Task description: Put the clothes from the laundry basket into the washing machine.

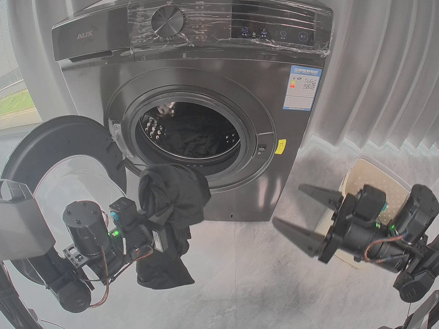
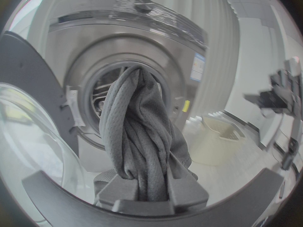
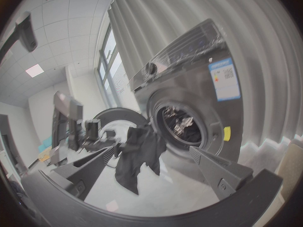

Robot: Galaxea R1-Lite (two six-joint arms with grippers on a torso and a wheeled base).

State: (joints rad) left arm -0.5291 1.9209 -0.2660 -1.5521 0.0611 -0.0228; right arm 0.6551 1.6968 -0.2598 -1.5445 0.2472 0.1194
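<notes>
Dark garment (image 1: 171, 197) held up just before the washing machine (image 1: 256, 83)

The left tool (image 2: 151, 186) is clamped on a bunched fold of the garment. The rest hangs free below the round opening (image 1: 192, 131), probably lifted so it clears the rim on the way in. The door (image 1: 59, 142) stands swung wide to the left, out of the path. The drum already holds dark clothes (image 1: 196, 138). The right tool (image 1: 292, 209) is spread open and empty, near the laundry basket (image 1: 366, 172), which the arm partly hides.

Matt mesh cloth garment (image 2: 139, 133), glossy washing machine (image 1: 256, 87)
</notes>
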